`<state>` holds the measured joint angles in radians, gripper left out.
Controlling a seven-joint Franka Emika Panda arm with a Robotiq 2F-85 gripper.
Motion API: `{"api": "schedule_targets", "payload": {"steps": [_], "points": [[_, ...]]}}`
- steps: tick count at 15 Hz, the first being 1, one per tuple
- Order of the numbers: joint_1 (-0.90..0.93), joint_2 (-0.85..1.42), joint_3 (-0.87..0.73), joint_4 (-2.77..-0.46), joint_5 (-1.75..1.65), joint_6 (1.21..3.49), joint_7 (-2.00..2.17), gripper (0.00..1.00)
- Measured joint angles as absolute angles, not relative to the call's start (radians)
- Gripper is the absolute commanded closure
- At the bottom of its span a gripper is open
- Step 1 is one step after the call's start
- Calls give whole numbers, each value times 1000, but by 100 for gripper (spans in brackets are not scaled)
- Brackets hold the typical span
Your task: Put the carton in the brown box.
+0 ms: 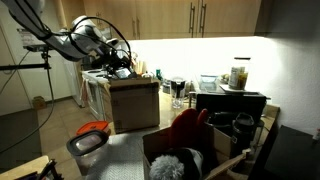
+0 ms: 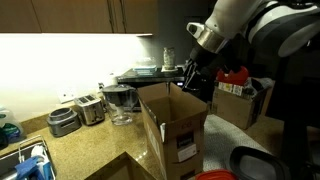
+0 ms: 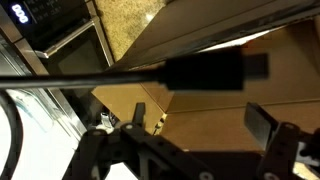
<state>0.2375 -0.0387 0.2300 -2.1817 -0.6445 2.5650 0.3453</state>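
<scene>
The brown box stands open on the granite counter and shows in both exterior views. My gripper hangs just above its open top, at the far rim. In the wrist view the gripper is open, with only the box's bare cardboard inside between the fingers. No carton shows in any view; whether one lies in the box is hidden.
A glass pitcher and a toaster stand on the counter beside the box. A second box with red items is behind my arm. A black cable crosses the wrist view. An oven stands beyond the box.
</scene>
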Motion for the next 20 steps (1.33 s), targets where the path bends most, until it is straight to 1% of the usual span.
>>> {"api": "schedule_targets", "payload": {"steps": [4,9,13,15,20], "points": [[214,-69,215,-2182,-640,2466,399,0],[182,-83,201,-2183,-617,2283,480,0],[166,-81,177,-2197,-523,2146,484,0],[161,-79,165,-2217,-440,2109,449,0],[159,-77,137,-2267,-231,2104,296,0]]}}
